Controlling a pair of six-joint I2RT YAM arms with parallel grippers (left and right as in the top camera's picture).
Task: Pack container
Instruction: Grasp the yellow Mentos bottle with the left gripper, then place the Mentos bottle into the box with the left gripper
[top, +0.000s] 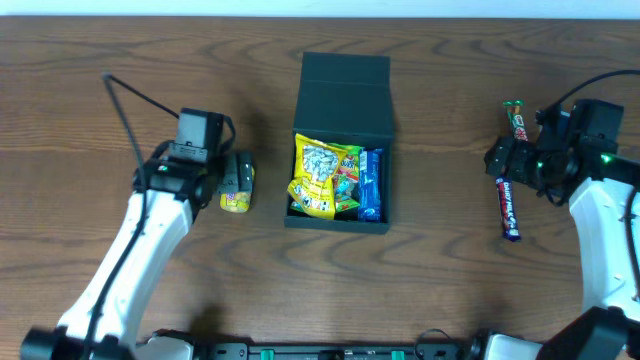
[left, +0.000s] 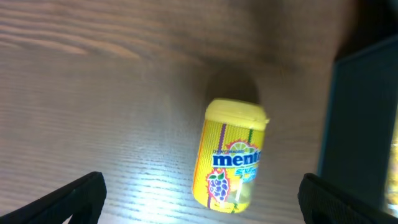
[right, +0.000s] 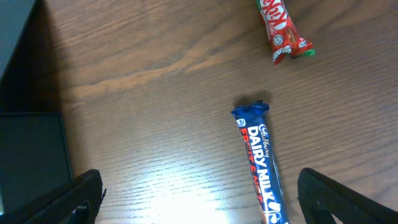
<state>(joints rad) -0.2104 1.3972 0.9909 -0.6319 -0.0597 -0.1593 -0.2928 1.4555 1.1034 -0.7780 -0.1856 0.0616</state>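
The container (top: 345, 95) stands open on the counter (top: 450, 290), with snack packets (top: 322, 180) inside. Left of the container, the left tool (left: 202, 186) hangs over a yellow Mentos bottle (left: 230, 155), fingers spread wide and gripping nothing. Right of the container, the right tool (right: 199, 186) gapes equally wide, empty, above a Dairy Milk bar (right: 262, 168).
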